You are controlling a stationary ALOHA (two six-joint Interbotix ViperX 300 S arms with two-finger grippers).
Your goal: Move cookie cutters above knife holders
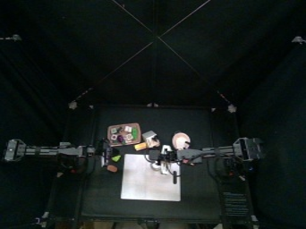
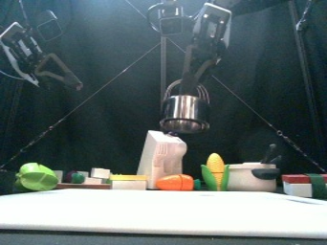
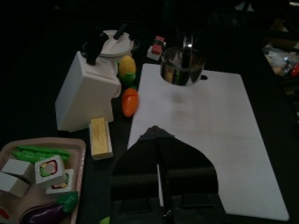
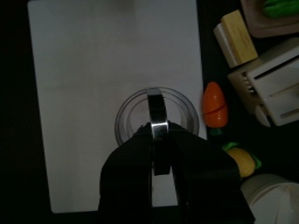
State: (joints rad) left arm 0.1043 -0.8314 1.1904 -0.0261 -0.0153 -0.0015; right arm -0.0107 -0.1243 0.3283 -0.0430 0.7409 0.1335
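White mat fills the near foreground in the front view; behind it we see a row: green toy, wooden tray, white knife holder, orange carrot, corn, white pot. Right gripper hangs in the air, clamped on a round metal cookie cutter just above and beside the knife holder's top, not touching it. Left gripper sits high at the upper left; we cannot tell its jaw state. Black curtains all round.

Top view: small black table, curtain pen around it, mat toward the front middle with bare table on both sides. Arms come in from each side.

Left wrist view: own jaws are dark, state unclear. Mat surface is mostly bare; knife holder, carrot, a tan block and the tray of toy food lie along one long edge. Cutter hangs over the far end.

Right wrist view: jaws pinch the cutter's arched handle, over the mat near the edge by the carrot. No readable writing anywhere.
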